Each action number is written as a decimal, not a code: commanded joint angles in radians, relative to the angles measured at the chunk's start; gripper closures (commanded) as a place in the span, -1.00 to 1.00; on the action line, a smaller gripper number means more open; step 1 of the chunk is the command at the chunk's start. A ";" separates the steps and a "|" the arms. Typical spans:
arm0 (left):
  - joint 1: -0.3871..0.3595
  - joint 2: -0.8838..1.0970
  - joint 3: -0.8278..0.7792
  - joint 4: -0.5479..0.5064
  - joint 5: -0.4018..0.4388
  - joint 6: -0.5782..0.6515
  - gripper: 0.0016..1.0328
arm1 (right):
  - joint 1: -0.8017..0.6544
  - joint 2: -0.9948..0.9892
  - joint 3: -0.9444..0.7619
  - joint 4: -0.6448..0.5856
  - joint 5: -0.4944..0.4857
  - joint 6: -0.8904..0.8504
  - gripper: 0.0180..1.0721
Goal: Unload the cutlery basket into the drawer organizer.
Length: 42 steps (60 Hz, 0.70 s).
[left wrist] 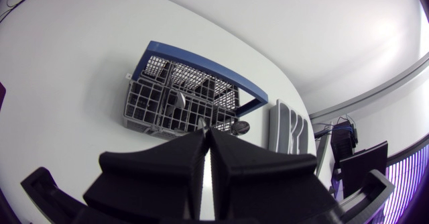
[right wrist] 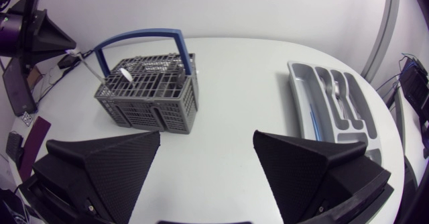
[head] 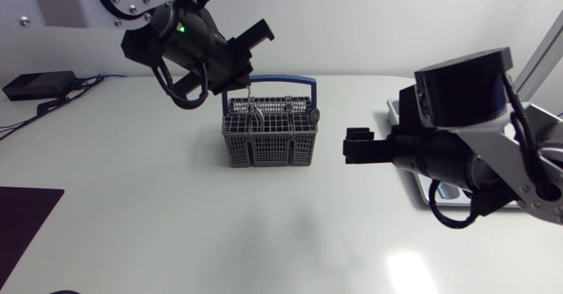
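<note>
Cutlery basket (head: 268, 134) stands on the table (head: 176, 224) near the middle, a little to the far side, with its blue handle (right wrist: 137, 36) raised over it. The left gripper (left wrist: 206, 133) hangs above the basket's far left corner. Its fingers are pressed almost together, pinching a slim pale piece of cutlery (right wrist: 87, 66) by its upper end. The piece hangs down from the fingertips, tilted rather than upright, and its lower end is at the basket's rim. Whether that end is fully free of the grid I cannot tell. More spoons (left wrist: 179, 100) stand in the compartments.

The drawer organizer (right wrist: 305, 93) lies well apart from the basket at the table's right side, already holding a few pieces. In the head view it is mostly hidden under the right arm. Its slots run lengthwise from near to far.

The right gripper (right wrist: 206, 138) hovers between basket and organizer with its fingers spread wide and nothing in them.

The move ahead, as I judge it, turns on this: the held piece is on the left arm, while the slots lie to the right, nearer the right arm. The piece would have to travel right past the handle and the right gripper. Its long axis would then have to tip from hanging to flat, lined up near to far with a slot.
</note>
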 commanded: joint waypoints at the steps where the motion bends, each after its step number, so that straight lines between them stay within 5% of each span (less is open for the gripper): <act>1: -0.016 -0.048 -0.036 0.000 0.017 -0.039 0.92 | 0.014 -0.054 -0.052 0.037 -0.048 -0.024 -0.90; 18: -0.042 -0.117 -0.061 0.017 0.068 -0.057 0.92 | 0.035 -0.128 -0.065 0.063 -0.189 -0.117 -0.86; 32: -0.045 -0.107 -0.091 0.043 0.190 -0.085 0.92 | -0.040 -0.117 -0.030 0.012 -0.465 -0.222 -0.86; 42: -0.044 -0.079 -0.094 0.040 0.278 -0.114 0.92 | -0.043 -0.095 -0.001 -0.028 -0.502 -0.338 -0.86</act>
